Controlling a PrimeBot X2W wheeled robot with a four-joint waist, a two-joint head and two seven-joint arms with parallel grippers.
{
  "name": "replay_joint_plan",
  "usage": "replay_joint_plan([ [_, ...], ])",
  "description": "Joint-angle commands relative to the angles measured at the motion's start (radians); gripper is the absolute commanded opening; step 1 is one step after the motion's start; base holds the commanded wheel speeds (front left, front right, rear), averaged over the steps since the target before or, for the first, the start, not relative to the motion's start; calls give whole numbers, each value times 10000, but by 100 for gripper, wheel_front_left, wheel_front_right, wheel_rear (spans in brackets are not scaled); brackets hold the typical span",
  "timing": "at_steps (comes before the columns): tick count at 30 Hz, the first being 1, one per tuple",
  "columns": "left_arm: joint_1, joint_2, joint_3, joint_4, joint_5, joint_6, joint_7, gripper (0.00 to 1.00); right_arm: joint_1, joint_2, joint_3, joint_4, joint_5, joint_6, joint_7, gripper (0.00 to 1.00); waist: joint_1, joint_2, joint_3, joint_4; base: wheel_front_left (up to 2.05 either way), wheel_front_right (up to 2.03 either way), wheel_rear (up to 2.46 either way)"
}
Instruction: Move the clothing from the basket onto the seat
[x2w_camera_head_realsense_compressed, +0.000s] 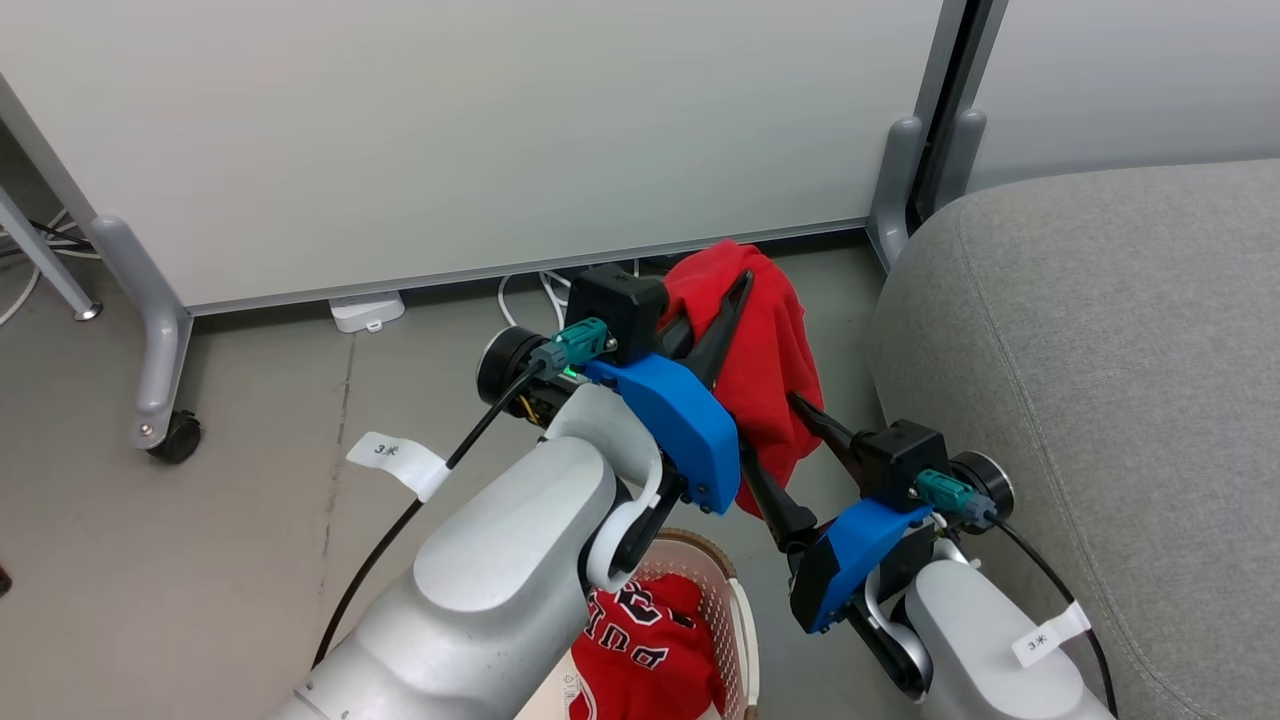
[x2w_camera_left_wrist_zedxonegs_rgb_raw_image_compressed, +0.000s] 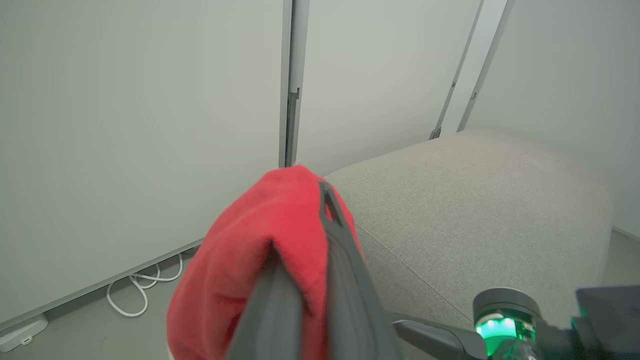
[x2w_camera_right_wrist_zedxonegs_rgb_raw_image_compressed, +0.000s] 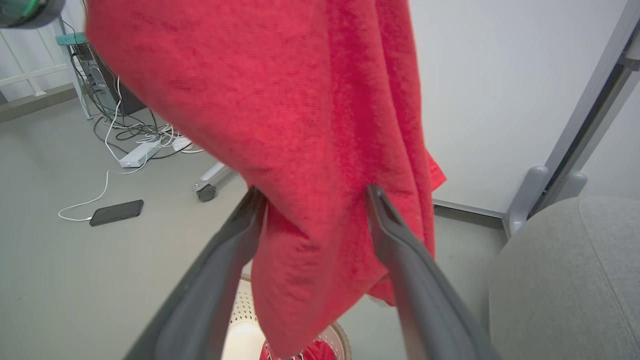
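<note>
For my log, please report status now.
Left gripper shut on red garment, beside seat. Right gripper open astride hanging fabric. Second garment in basket. No obstacle seen.

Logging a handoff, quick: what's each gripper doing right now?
Left gripper: shut on the red garment.
Right gripper: open, its fingers spread either side of that hanging garment.

Left of the basket (x2w_camera_head_realsense_compressed: 738, 620), a white paper tag (x2w_camera_head_realsense_compressed: 385, 452) on a black cable (x2w_camera_head_realsense_compressed: 490, 422) reads "3米". A second tag (x2w_camera_head_realsense_compressed: 1040, 637) to the right of the basket bears the same "3米". Inside the basket, the red garment (x2w_camera_head_realsense_compressed: 650, 645) carries black-and-white lettering, upside down and partly covered, so it cannot be read.
</note>
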Motion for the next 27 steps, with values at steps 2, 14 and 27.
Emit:
replay_joint_plan([
  [2, -156, 6, -104, 29, -113, 71, -77, 0, -320, -33, 98, 309, 191, 5, -71, 100, -1, 0, -22, 18, 0, 0, 0],
  [14, -277, 7, -463, 211, -449, 168, -229, 0, -849, -33, 681, 1255, 998, 5, -252, 0, -1, 0, -124, 31, 0, 0, 0],
  [27, -355, 7, -634, 489, -599, 195, -411, 0, -954, -33, 974, 1571, 1424, 5, -376, 0, -1, 0, -190, -65, 0, 0, 0],
])
